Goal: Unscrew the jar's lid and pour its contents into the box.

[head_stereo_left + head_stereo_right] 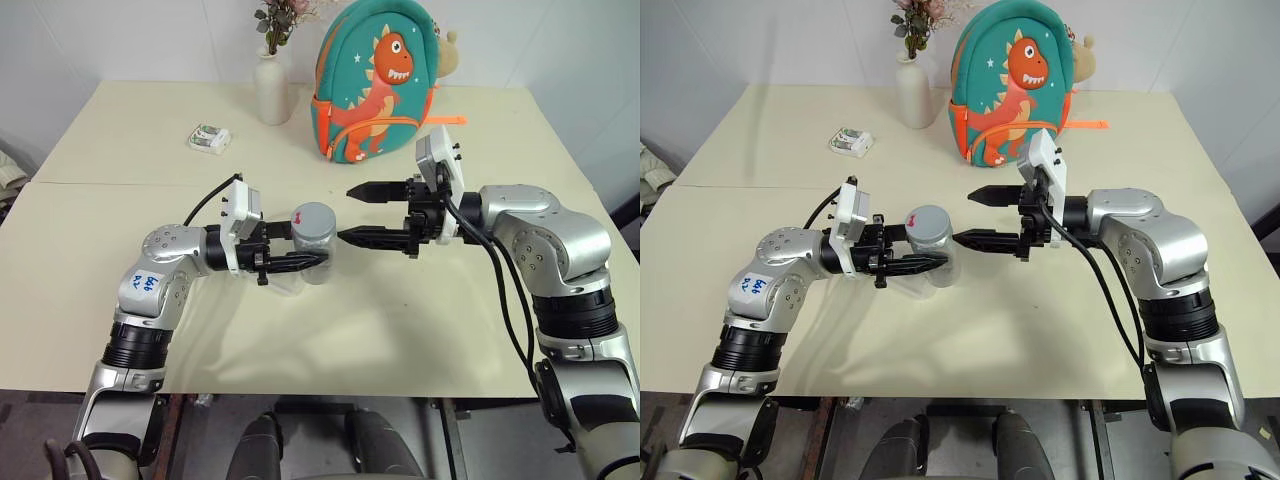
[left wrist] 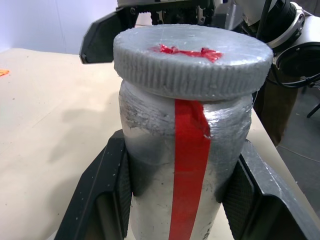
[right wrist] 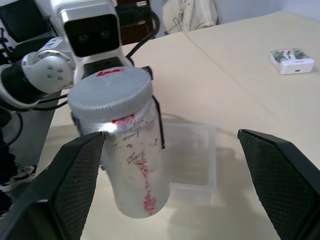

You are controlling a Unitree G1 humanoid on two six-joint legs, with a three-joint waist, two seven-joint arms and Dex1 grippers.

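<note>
One cream bench (image 1: 400, 330), one dinosaur backpack (image 1: 375, 85) and one white vase (image 1: 271, 90) at its far edge, one clear box (image 3: 192, 160) under the raised jar (image 1: 314, 240), left claw (image 1: 310, 260) clamped round the jar, one lid (image 2: 192, 57) on top, right claw (image 1: 352, 213) spread wide just beside it, one small packet (image 1: 210, 138).

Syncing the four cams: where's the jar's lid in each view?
Left eye view: lid mid-frame, on the jar held by the left hand.
Right eye view: lid left of centre.
Left wrist view: lid across the upper half.
Right wrist view: lid upper left.
Shared landmark: the lid's red mark.
</note>
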